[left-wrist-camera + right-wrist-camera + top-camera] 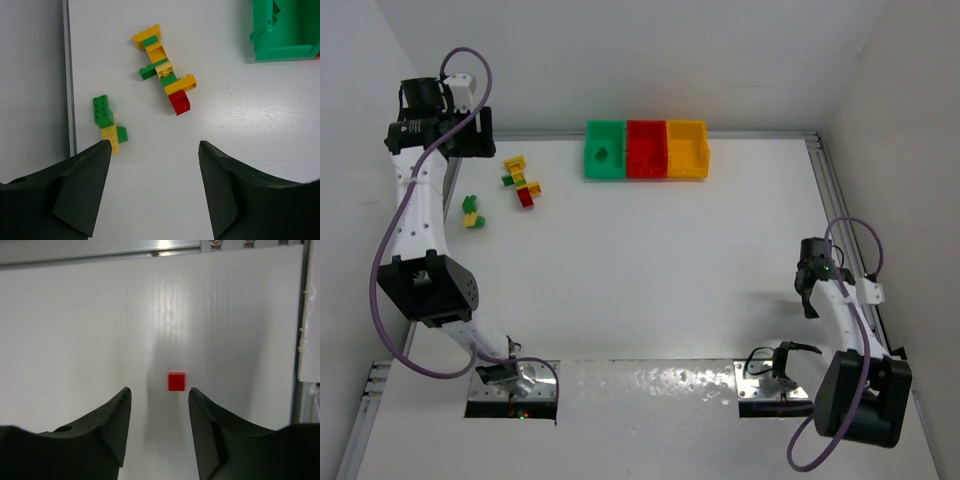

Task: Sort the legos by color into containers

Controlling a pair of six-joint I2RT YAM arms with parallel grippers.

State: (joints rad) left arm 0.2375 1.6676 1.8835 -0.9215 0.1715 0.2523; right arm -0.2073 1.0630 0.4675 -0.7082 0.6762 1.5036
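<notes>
My left fingers [82, 190] and right fingers [107, 425] are dark matt plastic, a little grainy (no shine on them anywhere). The table [75, 330] is white and matt, with fine ribs running along it like corrugated plastic sheet. The rail [100, 252] at its edge is bare metal, brushed, and throws a bright glare. The legos [163, 75] are hard, smooth plastic with a slight gloss on their studs. The green bin [285, 52] is the same kind of smooth plastic, softly shiny. My purple cable [470, 49] has a smooth, rubbery-looking jacket.

Open table [670, 270] mid-field; legos [526, 197] far left, bins [646, 170] far edge
</notes>
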